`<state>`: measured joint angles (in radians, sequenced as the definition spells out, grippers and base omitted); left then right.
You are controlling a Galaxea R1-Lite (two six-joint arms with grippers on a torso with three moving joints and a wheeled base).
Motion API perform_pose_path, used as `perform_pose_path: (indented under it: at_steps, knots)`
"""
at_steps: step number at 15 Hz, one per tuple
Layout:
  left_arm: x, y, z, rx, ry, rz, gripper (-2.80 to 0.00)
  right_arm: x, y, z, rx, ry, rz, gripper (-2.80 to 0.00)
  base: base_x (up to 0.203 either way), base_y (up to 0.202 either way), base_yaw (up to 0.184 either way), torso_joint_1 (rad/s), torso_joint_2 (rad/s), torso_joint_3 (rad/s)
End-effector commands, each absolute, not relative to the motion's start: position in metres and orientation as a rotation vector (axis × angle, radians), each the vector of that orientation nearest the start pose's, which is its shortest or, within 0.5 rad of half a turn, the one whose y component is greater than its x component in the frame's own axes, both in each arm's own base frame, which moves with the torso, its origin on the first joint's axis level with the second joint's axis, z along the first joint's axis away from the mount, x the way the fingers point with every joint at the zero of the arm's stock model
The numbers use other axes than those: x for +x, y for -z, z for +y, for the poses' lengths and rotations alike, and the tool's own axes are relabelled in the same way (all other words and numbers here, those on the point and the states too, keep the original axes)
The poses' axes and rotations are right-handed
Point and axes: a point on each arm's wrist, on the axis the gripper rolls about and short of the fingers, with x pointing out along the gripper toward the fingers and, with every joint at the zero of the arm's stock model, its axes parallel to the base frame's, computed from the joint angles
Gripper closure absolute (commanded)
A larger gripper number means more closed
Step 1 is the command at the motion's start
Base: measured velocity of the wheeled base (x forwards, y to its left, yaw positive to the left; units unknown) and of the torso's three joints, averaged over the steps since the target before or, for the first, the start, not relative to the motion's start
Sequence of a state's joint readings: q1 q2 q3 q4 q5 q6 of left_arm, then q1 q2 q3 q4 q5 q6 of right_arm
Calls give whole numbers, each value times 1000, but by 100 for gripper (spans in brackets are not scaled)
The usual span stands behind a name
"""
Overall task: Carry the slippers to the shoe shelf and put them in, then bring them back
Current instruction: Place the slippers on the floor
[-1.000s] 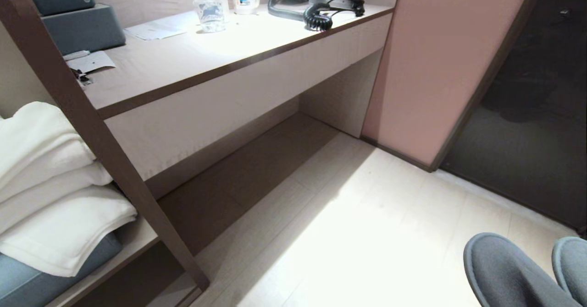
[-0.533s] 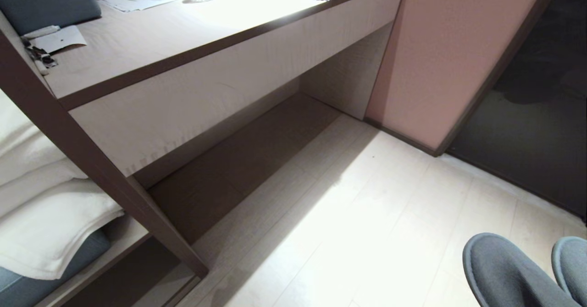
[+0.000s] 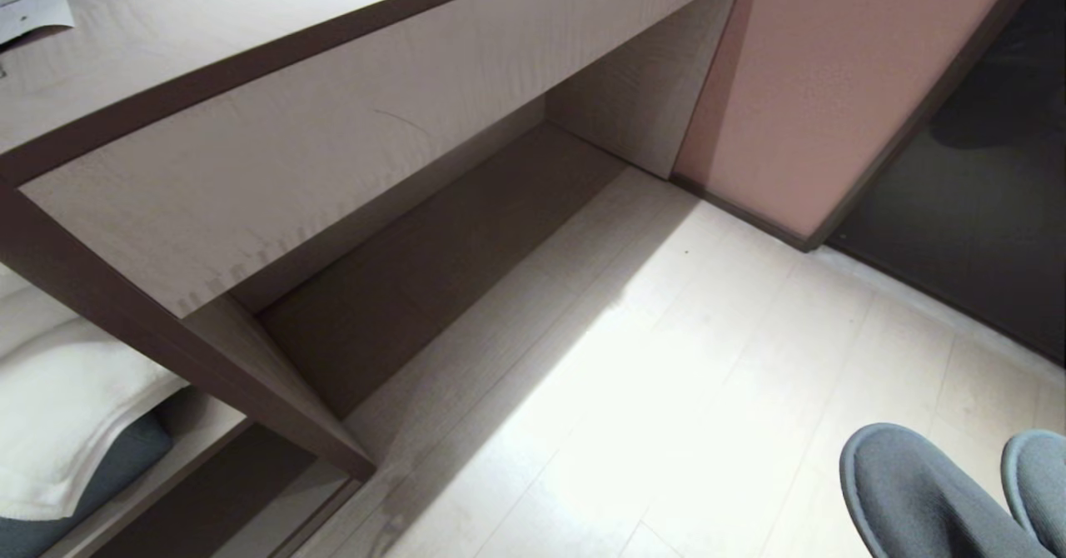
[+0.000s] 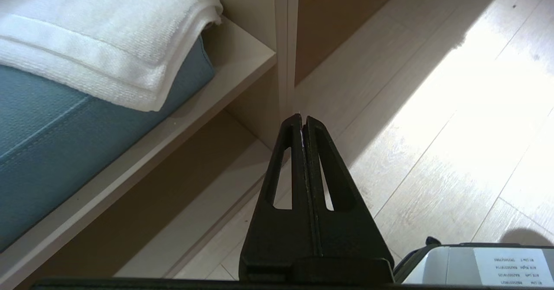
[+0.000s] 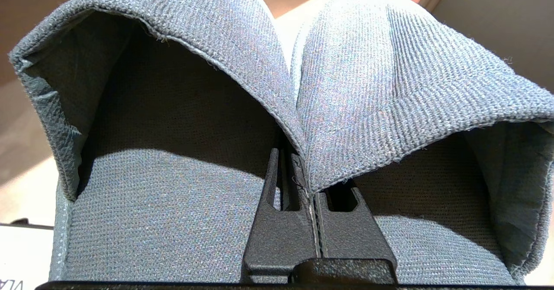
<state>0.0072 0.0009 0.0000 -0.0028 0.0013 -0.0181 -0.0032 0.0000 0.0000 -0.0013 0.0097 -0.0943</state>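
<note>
1. Right hand: gripping the slippers with fingers pressed fully together, pinching the two inner edges where the pair meets, one finger inside each opening.
2. Slippers: hanging side by side off the right hand, toes pointing away from the wrist, insoles and dark linings facing the wrist camera; showing in the head view as two rounded grey toes above the floor, clear of the boards beneath.
3. Left hand: holding nothing, fingers closed flat against each other, tips pointing down toward the floor just beside the upright panel edging the towel shelf.
4. Outward from the slippers: pale wood floor stretching away, brightly lit in a broad band, meeting a dark recess under the long table; recess well apart from the slippers, across the lit boards.
5. Table: carrying a slip of paper at its far corner, a dark brown edge strip running along its top, a wide pale front panel below.
6. Beyond the table's end farthest from the slippers: a lower shelf bearing folded white towels stacked on a blue-grey cushion.
7. Near the slippers' side of the table: a pink wall panel dropping to the floor, with a dark doorway just beside it.
</note>
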Motion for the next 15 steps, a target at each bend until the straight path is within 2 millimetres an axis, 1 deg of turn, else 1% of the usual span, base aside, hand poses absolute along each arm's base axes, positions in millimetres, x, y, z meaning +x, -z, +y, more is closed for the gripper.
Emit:
perform_pose_path:
  at_steps: [1, 15]
  knots:
    - [-23, -76, 0, -18, -9, -2, 0, -23, -76, 0, -95, -8, 0, 0, 0, 0, 0, 3, 2, -201]
    - [-23, -76, 0, -18, -9, -2, 0, -23, -76, 0, -93, -8, 0, 0, 0, 0, 0, 3, 2, -197]
